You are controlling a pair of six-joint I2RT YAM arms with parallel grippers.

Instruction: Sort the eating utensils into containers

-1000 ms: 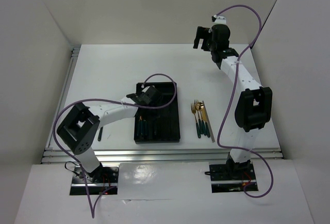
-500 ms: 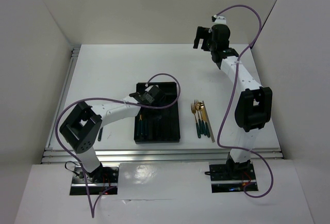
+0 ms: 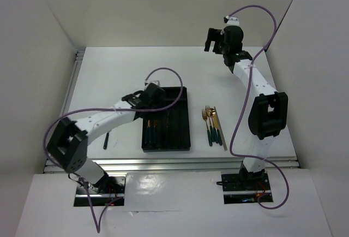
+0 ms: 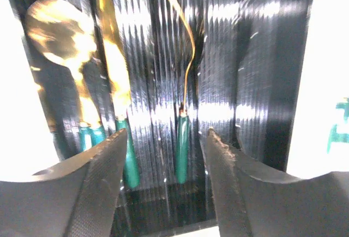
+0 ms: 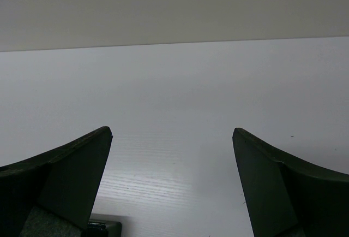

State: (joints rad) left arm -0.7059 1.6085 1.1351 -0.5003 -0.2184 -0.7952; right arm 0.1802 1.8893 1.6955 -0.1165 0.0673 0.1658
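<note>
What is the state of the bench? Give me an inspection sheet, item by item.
Surface: white table.
Job's things: black tray holds a spoon, a knife and a fork towards its left side; more utensils lie on the table to its right.
Also to sort: one green-handled utensil left of the tray.
Grippers: left gripper open above the tray; right gripper open, raised over the far table.
Cables: purple cable loops along each arm.
Surroundings: white walls.
</note>
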